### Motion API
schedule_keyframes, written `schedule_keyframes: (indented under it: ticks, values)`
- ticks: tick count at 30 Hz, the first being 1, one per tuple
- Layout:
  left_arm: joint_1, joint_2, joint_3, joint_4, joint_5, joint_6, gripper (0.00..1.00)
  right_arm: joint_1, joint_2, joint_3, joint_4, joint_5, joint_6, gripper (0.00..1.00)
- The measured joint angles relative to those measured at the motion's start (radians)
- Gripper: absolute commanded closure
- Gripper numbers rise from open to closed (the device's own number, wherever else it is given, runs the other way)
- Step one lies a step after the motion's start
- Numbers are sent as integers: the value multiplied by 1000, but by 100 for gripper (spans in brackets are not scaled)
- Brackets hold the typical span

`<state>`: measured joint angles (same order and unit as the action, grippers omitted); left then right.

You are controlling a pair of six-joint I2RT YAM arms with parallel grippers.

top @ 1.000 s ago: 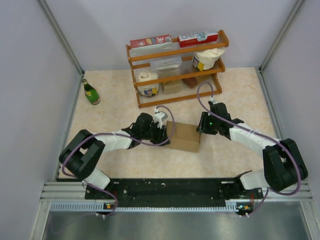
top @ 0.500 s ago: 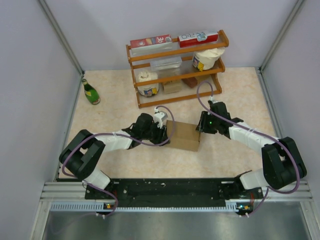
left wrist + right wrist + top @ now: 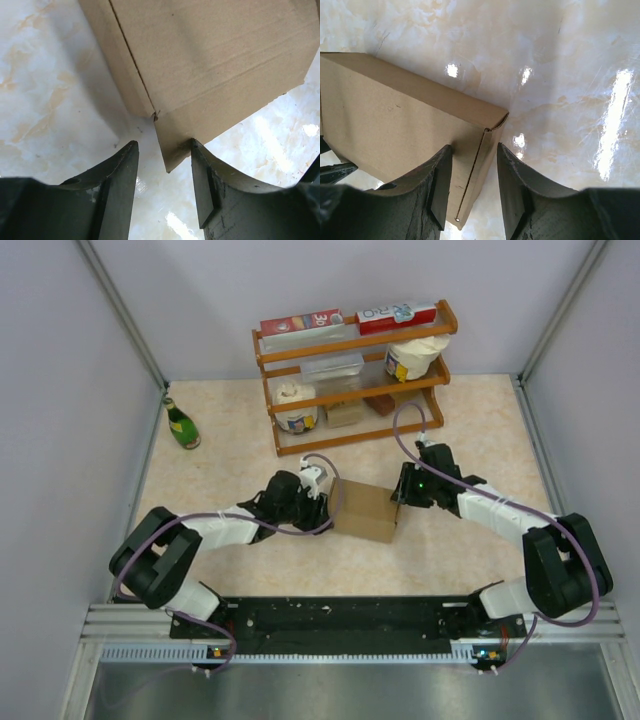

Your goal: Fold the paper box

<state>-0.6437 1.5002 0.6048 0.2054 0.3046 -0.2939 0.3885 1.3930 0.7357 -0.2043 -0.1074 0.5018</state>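
The paper box [image 3: 365, 511] is a small closed brown carton lying flat on the table between the two arms. My left gripper [image 3: 326, 503] is at its left end. In the left wrist view the box [image 3: 210, 55] fills the top, and a flap corner [image 3: 175, 145] hangs between the spread fingers of the left gripper [image 3: 164, 152], touching the right finger [image 3: 205, 175]. My right gripper [image 3: 402, 496] is at the box's right end. In the right wrist view the right gripper [image 3: 474, 152] is open and straddles the end edge of the box [image 3: 395, 125], with a gap at the right finger [image 3: 512, 175].
A wooden rack [image 3: 352, 380] with red cartons, tubs and a clear container stands at the back centre. A green bottle [image 3: 181, 424] stands at the back left. White walls enclose the marbled table [image 3: 480, 430] on three sides.
The left arm's elbow has swung a little to the left, and the box has shifted slightly. The right arm has barely moved.
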Motion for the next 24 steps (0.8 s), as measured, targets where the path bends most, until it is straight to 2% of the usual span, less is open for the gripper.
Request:
schedule_keyframes:
  ticks: [24]
  values:
    - [50,-42,-16,-49,-55,-10,51,-1,4,0,3,-18,0,60]
